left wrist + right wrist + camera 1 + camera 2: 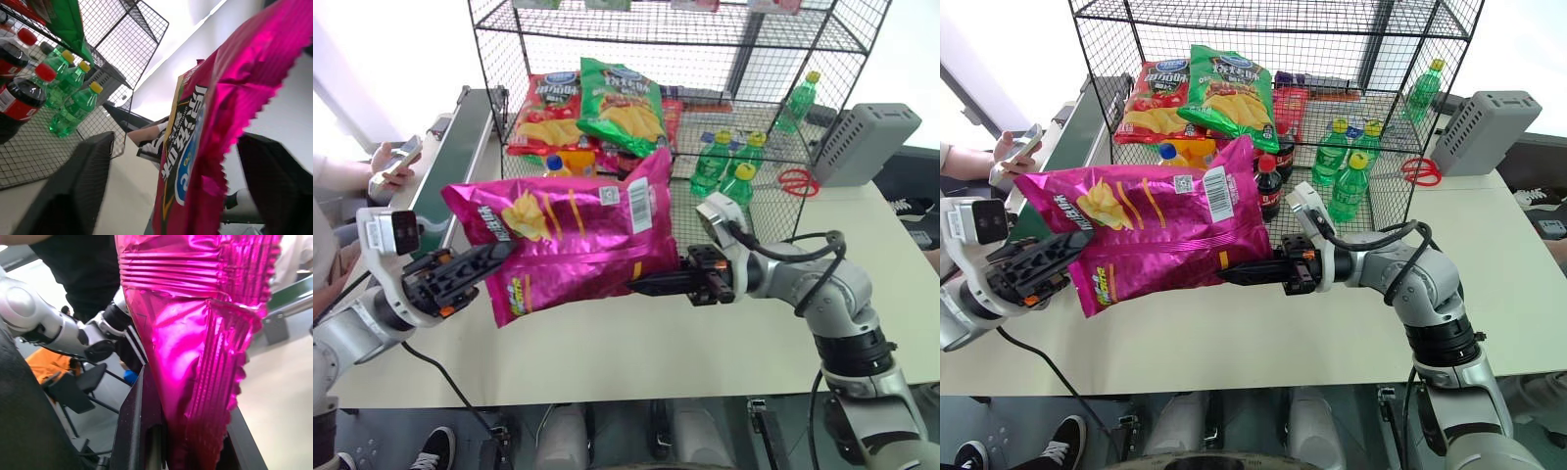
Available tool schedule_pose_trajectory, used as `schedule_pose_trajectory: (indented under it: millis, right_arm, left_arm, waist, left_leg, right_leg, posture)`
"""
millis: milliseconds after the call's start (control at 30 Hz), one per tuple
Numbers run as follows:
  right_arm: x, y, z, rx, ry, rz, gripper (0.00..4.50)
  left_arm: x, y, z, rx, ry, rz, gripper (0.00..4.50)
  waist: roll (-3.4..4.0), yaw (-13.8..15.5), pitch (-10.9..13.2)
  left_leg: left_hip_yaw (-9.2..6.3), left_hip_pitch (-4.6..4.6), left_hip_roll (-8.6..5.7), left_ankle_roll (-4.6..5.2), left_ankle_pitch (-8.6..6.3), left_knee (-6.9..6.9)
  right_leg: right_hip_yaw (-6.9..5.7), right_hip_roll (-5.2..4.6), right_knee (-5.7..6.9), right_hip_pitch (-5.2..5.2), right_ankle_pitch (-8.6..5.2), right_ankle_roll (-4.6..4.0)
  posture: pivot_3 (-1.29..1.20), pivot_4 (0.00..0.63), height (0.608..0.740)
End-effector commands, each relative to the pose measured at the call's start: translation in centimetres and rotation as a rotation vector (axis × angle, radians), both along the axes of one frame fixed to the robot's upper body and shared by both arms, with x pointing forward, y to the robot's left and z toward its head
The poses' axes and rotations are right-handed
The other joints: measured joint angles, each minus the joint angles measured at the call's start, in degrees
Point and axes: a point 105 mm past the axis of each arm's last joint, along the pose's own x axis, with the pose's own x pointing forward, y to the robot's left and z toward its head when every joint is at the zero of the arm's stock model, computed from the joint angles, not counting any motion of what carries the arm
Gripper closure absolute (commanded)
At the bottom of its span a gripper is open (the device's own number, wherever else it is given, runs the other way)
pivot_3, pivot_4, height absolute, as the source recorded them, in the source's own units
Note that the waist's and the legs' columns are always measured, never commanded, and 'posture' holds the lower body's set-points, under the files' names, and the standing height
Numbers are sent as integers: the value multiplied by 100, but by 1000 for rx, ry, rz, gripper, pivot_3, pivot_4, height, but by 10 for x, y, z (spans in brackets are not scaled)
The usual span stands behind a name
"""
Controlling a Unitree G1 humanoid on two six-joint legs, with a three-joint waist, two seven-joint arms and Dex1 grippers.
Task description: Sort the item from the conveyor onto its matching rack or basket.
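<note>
The pink bag [570, 233] hangs in the air above the near part of the table [724, 343], between the two arms and just in front of the rack [705, 59]. It lies roughly level, with its long side running left to right and its barcode corner tipped up toward the rack.

It looks light and puffy, mostly air, with a thin glossy film that is likely to be slippery and to crumple under pressure. The chips inside would break if squeezed across the middle. The flat crimped seams at the ends are the stiffest, safest places to pinch, and a one-end hold will let the rest sag and swing.

The right gripper [651, 285] has its fingers nearly closed on the bag's right end; the right wrist view shows the pink film and its zigzag seam pinched between the two black fingers [134, 431]. This grip appears to carry the bag.

The left gripper [480, 262] stands wide at the bag's left end. In the left wrist view its fingers [73, 191] sit well apart on either side of the seam edge, with a gap to the film on both sides, so it looks to have no hold.

Red and green chip bags [592, 113] already lie on the rack's tier, beside green bottles [729, 162]. The conveyor [460, 157] runs along the far left.
</note>
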Motion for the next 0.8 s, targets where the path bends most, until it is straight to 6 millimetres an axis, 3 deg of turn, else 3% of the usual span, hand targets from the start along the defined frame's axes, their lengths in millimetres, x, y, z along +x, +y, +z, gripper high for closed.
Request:
schedule_pose_trajectory:
  millis: [33,100,267,400,567,800]
  right_arm:
    - [14,-23,14,-7,-163,-176,4452]
    - [19,-33,21,10,-211,-261,4452]
    - [30,-60,67,179,-468,-603,4452]
    - [50,-93,91,217,-618,-871,4452]
    - [58,-126,96,59,-922,-1049,4452]
    - [62,-151,86,-284,-1384,-1108,4452]
  left_arm:
    - [-1,4,6,56,-99,47,0]
    - [1,6,7,67,-130,82,0]
    - [18,1,-2,195,-267,195,0]
    - [28,-10,-5,202,-296,151,0]
    - [41,-20,-2,222,-327,101,0]
    - [47,-26,-7,257,-357,86,0]
  waist:
    - [0,14,0]
    - [0,18,0]
    - [1,17,1]
    - [0,12,0]
    - [0,19,0]
    - [2,-15,2]
  left_leg:
    - [-1,-1,0,0,0,0]
    - [0,-5,-3,0,0,0]
    - [0,-9,-2,0,0,-2]
    - [2,-11,-2,-1,1,-2]
    - [2,-15,-4,0,1,-2]
    - [5,-18,-2,0,1,-2]
  right_leg:
    - [0,0,0,0,0,0]
    - [-1,-4,-4,-1,0,0]
    - [-1,-1,-6,-6,0,1]
    - [-2,0,-6,-7,1,1]
    - [-2,-1,-10,-7,1,4]
    - [-1,0,-8,-13,-1,8]
  posture:
    - [0,150,740]
    - [0,150,740]
    - [0,150,740]
    - [0,150,740]
    - [0,150,740]
    - [0,150,740]
